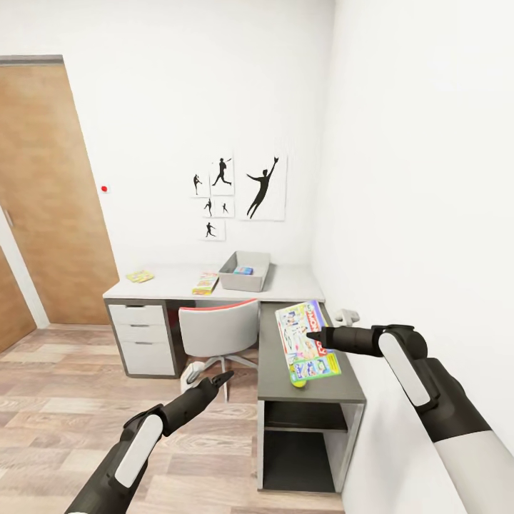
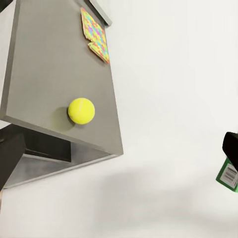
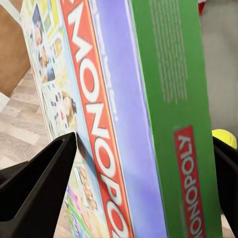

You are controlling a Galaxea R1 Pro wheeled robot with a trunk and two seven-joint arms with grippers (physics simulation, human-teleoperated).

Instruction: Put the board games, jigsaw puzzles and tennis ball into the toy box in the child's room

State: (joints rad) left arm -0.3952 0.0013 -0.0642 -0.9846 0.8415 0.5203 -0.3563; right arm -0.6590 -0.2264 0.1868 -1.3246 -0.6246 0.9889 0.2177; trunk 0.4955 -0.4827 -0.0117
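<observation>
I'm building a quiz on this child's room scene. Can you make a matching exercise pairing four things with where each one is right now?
Things:
1. MONOPOLY box
2. tennis ball
3. toy box
4. office chair

Places:
A. on the desk's pale top, against the back wall
B. between the right gripper's fingers, over the dark wing
C. pushed in at the desk
D. lying on the dark wing near its front end

Pairs: 1-B, 2-D, 3-A, 4-C
</observation>
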